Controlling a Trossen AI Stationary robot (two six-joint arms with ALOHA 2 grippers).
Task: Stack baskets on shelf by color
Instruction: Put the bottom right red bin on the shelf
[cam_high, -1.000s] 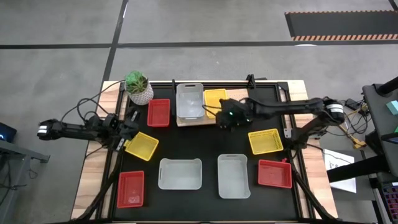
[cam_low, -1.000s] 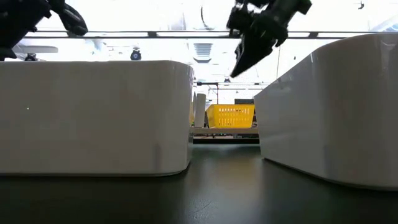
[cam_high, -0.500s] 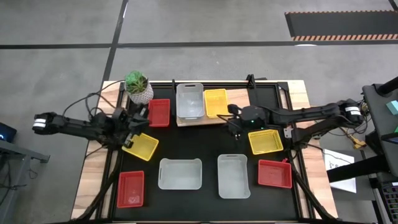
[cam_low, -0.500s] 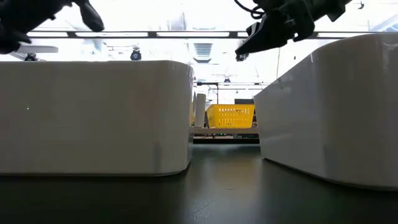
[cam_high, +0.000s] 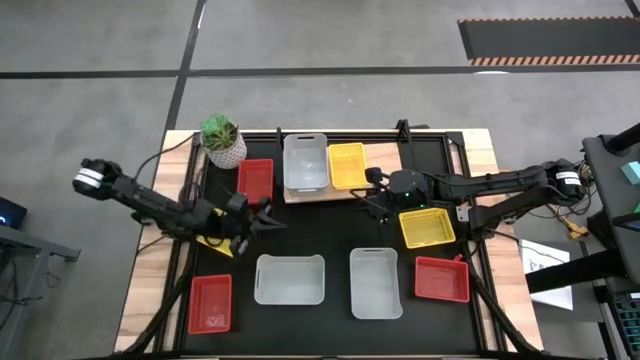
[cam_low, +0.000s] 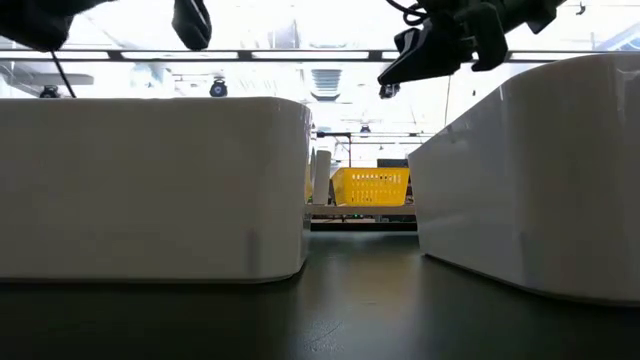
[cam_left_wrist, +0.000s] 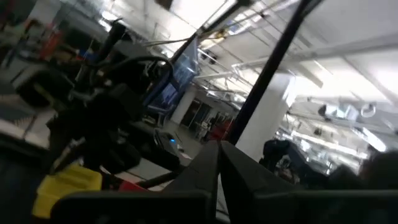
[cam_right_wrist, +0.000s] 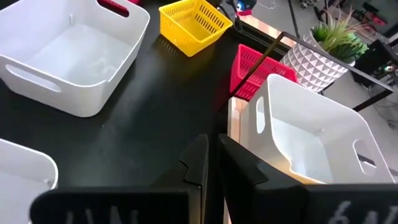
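The shelf (cam_high: 378, 160) lies at the mat's far middle and carries a white basket (cam_high: 305, 162) and a yellow basket (cam_high: 347, 165) side by side. My right gripper (cam_high: 375, 202), shut, hovers just in front of the shelf's near edge, by the yellow basket. My left gripper (cam_high: 258, 218), shut, hangs above the mat right of a yellow basket (cam_high: 214, 241) that my arm mostly covers. A red basket (cam_high: 255, 180) sits left of the shelf. In the low view the left gripper (cam_low: 190, 20) and right gripper (cam_low: 388, 82) are high up.
On the mat there are two white baskets (cam_high: 290, 279) (cam_high: 376, 283) near the front, red ones at the front left (cam_high: 211, 303) and front right (cam_high: 441, 278), and a yellow one (cam_high: 427, 227) on the right. A potted plant (cam_high: 222, 140) stands at the far left corner.
My left gripper has swung from the table's left edge toward the right, passing over the yellow basket there, and has risen. My right gripper drew back from the yellow basket on the shelf, toward the right and near side, tipped more level, then held still. No basket moved.
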